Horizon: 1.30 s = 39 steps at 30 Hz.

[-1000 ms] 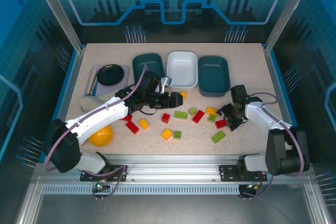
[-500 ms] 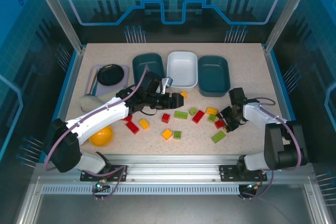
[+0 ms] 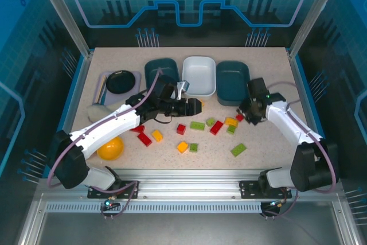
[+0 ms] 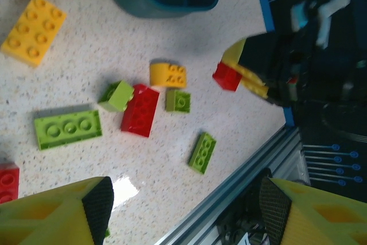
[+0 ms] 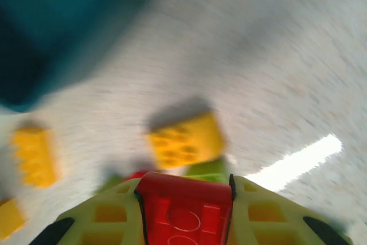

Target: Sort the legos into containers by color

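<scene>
While legos [image 3: 197, 125] litter the table [image 3: 275, 73], two teal trays [image 3: 161, 70] flank the white tray [image 3: 199, 75].

Yellow bowl [image 3: 110, 148], black dish [image 3: 120, 81], speckled table [image 3: 269, 147]

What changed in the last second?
Right gripper closed on the red brick, lifted it off the table and carried it back toward the right teal tray. Left gripper stayed open and barely shifted; the other legos lie as before.

Right hand [image 3: 241, 117] clamped on red lego [image 5: 184, 207], lifted away
</scene>
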Motion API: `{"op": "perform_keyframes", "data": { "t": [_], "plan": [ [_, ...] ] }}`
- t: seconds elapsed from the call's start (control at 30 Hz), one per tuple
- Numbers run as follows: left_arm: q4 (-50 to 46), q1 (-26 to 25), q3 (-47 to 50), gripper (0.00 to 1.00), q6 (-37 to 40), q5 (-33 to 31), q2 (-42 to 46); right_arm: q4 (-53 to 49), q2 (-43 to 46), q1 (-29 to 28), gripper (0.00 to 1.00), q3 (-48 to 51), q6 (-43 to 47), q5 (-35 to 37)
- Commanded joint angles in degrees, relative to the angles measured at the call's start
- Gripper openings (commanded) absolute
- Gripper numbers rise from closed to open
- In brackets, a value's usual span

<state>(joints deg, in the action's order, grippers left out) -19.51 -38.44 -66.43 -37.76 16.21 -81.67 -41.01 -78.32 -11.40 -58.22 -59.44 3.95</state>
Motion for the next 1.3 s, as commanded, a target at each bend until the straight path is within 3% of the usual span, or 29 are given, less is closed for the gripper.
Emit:
{"op": "perform_keyframes", "data": {
  "t": [0.0, 0.33, 0.47, 0.57, 0.63, 0.73, 0.87, 0.97, 1.13, 1.27],
  "plan": [
    [-3.12, 1.83, -5.21, 0.71, -2.06, -2.31, -1.37, -2.15, -6.34, -1.38, 0.22, -9.64, 10.05, 5.02],
    [-11.15, 7.73, -7.32, 0.70, -5.65, -7.82, -0.59, -8.35, -40.69, 2.83, 0.25, -40.69, 18.65, 1.99],
    [-15.72, 8.84, -5.00, 0.70, -7.75, -11.39, 2.23, -12.99, -48.67, 3.08, 0.33, -49.72, 19.69, 0.31],
    [-17.53, 9.65, -1.48, 0.69, -9.87, -13.39, 5.48, -13.87, -50.41, 3.03, 0.48, -52.02, 20.10, 0.01],
    [-19.06, 10.13, 0.67, 0.69, -11.03, -14.45, 7.37, -14.33, -49.88, 3.04, 0.56, -52.67, 20.20, -0.17],
    [-21.75, 10.66, 2.33, 0.69, -11.38, -15.85, 8.94, -14.14, -46.80, 2.57, 0.62, -52.17, 20.95, -0.24],
    [-28.01, 13.21, 2.79, 0.68, -12.36, -18.86, 8.75, -11.84, -38.68, -0.07, 0.61, -48.88, 23.83, 1.50],
    [-29.45, 17.84, 4.13, 0.68, -12.83, -18.02, 7.09, -4.56, -28.60, -4.80, 0.59, -40.63, 28.08, 1.42],
    [-27.08, 24.68, 3.42, 0.64, -13.76, -17.81, -0.45, 12.60, -14.47, -14.88, 0.61, -22.02, 35.64, -8.74],
    [-27.35, 27.86, 1.62, 0.65, -17.20, -19.70, -7.44, 24.57, -8.33, -21.13, 0.67, -10.17, 36.36, -16.81]
  ]
}}
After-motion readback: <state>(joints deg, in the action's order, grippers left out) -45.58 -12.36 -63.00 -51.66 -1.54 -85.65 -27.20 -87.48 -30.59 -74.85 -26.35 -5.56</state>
